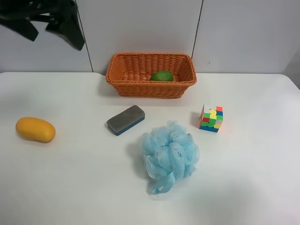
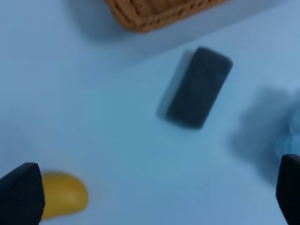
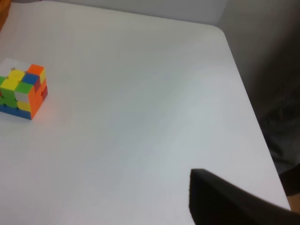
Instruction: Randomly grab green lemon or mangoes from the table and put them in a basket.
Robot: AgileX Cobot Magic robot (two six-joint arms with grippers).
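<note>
The orange wicker basket [image 1: 151, 75] stands at the back of the white table [image 1: 70, 178], and the green lemon [image 1: 162, 76] lies inside it. The yellow-orange mango [image 1: 35, 129] lies on the table at the exterior high view's left. It also shows in the left wrist view [image 2: 65, 196], beside one fingertip [image 2: 21, 194]. My left gripper [image 2: 154, 187] is open wide and empty, high above the table between the mango and the basket's edge [image 2: 154, 14]; it is the dark blur [image 1: 58, 23] at the upper left. Of my right gripper only one dark finger [image 3: 225, 204] shows, above bare table.
A grey and blue eraser [image 1: 125, 119] lies in front of the basket and shows in the left wrist view [image 2: 199, 86]. A blue bath pouf [image 1: 169, 153] sits near the middle. A colour cube [image 1: 211, 118] stands at the right, also in the right wrist view [image 3: 22, 91].
</note>
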